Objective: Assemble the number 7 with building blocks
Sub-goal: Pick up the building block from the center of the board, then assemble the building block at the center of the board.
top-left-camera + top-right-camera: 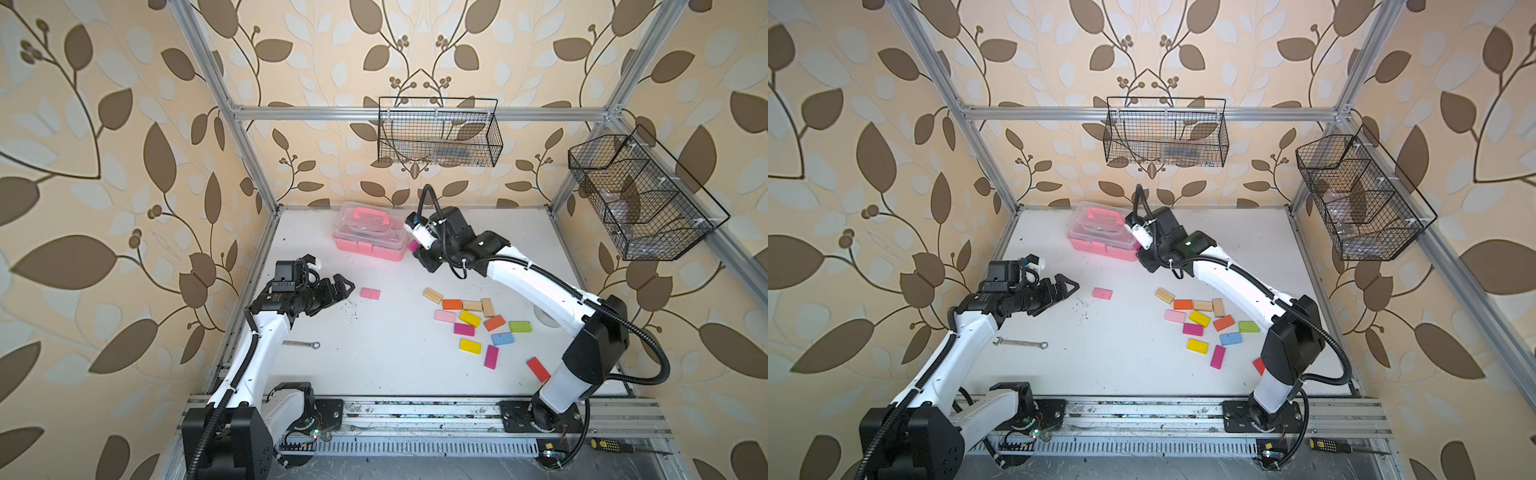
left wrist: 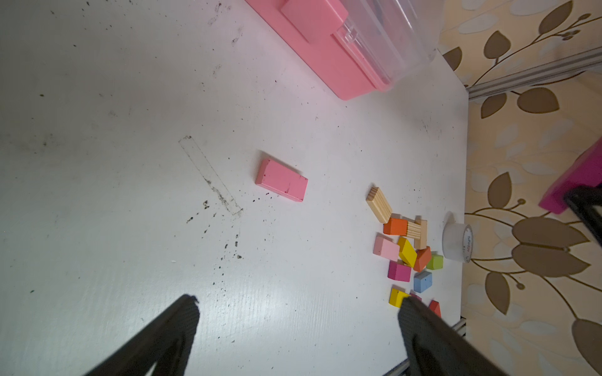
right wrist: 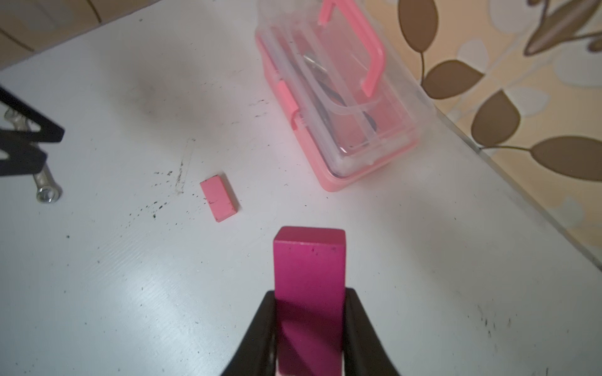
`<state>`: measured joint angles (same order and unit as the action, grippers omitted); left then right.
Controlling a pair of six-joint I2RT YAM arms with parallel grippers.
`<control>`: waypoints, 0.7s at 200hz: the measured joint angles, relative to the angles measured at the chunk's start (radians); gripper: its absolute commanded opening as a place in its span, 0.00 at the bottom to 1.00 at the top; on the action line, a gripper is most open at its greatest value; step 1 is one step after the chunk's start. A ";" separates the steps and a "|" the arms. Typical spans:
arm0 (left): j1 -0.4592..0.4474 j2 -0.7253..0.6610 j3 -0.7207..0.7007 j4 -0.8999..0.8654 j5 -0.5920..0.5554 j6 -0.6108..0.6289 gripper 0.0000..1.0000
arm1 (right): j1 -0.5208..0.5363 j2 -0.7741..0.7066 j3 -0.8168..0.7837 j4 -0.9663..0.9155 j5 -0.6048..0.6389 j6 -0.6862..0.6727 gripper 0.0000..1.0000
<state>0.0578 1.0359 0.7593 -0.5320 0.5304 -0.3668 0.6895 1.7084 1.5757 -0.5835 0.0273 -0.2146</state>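
A lone block lies left of the cluster, before the case.

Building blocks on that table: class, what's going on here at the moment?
The right pincer is shut on a magenta block, held above the table near the pink case. The left pincer is open and empty, near a lone pink block lying flat. The other blocks lie in a loose cluster; no 7 is formed yet.

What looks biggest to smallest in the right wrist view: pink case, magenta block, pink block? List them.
1. pink case
2. magenta block, though nearness to the camera inflates it
3. pink block
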 measured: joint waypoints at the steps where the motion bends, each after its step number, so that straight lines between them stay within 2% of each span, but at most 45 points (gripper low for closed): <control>1: 0.000 -0.001 0.000 0.000 0.000 0.000 0.99 | 0.007 0.003 0.000 0.000 0.002 -0.011 0.11; 26: 0.000 -0.014 0.000 -0.001 -0.013 0.001 0.99 | 0.064 0.052 -0.002 0.025 -0.002 -0.138 0.11; 56: 0.000 -0.028 0.000 -0.009 -0.019 0.002 0.99 | 0.073 0.116 -0.001 0.047 -0.066 -0.237 0.15; 93: 0.000 -0.047 0.000 -0.019 -0.041 0.002 0.99 | 0.063 0.290 0.108 -0.039 -0.149 -0.340 0.16; 140: 0.000 -0.048 0.000 -0.022 -0.043 0.002 0.99 | 0.078 0.408 0.142 -0.128 -0.143 -0.433 0.15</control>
<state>0.0578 0.9878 0.7593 -0.5537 0.4873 -0.3645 0.7673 2.1166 1.7172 -0.7116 -0.1162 -0.6479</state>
